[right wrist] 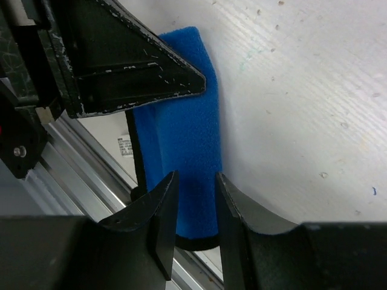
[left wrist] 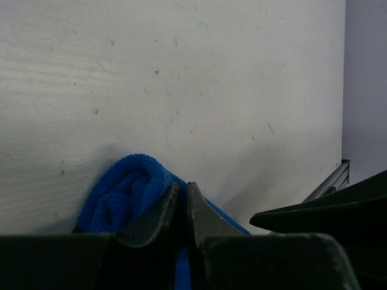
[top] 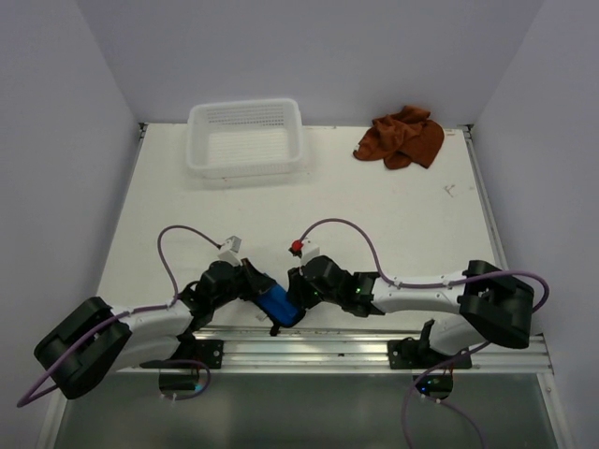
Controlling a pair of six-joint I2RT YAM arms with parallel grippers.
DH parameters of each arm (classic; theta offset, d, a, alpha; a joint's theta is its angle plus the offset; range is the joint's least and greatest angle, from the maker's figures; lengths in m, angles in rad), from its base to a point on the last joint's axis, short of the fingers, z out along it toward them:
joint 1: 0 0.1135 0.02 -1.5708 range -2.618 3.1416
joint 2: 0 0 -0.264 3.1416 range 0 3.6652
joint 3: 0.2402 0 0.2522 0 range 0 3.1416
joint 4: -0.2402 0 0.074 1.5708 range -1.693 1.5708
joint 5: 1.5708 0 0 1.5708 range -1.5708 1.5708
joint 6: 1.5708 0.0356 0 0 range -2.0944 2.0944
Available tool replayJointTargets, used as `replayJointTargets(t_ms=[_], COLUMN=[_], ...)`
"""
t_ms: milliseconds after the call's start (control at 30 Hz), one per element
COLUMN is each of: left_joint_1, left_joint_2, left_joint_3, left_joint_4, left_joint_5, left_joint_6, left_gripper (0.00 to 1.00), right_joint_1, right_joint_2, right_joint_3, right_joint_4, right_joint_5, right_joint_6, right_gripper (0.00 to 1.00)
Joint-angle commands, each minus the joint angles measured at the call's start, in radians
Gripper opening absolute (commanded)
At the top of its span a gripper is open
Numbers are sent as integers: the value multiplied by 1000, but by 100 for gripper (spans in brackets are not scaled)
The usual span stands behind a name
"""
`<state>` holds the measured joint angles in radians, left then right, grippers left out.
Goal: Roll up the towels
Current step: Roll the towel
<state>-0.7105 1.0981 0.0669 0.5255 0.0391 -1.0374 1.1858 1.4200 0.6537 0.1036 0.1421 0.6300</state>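
Note:
The bright blue towel (top: 279,304) lies folded into a loose strip at the table's near edge, between my two grippers. My left gripper (top: 261,286) is shut, with a strip of the blue towel (left wrist: 124,190) pinched between its jaws (left wrist: 182,185). My right gripper (top: 298,286) sits over the strip's near end (right wrist: 181,121). Its jaws (right wrist: 196,178) stand a narrow gap apart above the cloth, which is not pinched. The rust-brown towel (top: 402,137) lies crumpled at the far right corner, away from both grippers.
A white mesh basket (top: 248,168) stands at the back, left of centre. A metal rail (top: 356,348) runs along the near edge just in front of the blue strip. A small red and white piece (top: 296,247) sits on the right arm's cable.

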Motion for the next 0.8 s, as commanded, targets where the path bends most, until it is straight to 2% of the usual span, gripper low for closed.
replayJointTargets(t_ms=[0,233,633,733,767], left_joint_1=[-6,-6,-6,-7,-6], left_joint_2=[-18,-46,-38,-44,-46], left_joint_3=[-116,-122,-124,-122,-119], left_joint_4=[-45,-64,-64,-68,-71], left_joint_5=[-34,-65,-70,-74,-74], left_joint_6=[2,0,2,2,4], left_gripper=[13,12,12,12,12], right_joint_1=[-17,-17,-9,-3,0], right_joint_2=[54,112,175,175,171], right_joint_3=[-5,-2,-29,-37,-37], right_joint_4=[93,55,53,59,59], right_joint_5=[-107,-62,-119,-127,-127], right_joint_6=[40,10,-24,-26,-29], right_gripper=[34,39,44,35,28])
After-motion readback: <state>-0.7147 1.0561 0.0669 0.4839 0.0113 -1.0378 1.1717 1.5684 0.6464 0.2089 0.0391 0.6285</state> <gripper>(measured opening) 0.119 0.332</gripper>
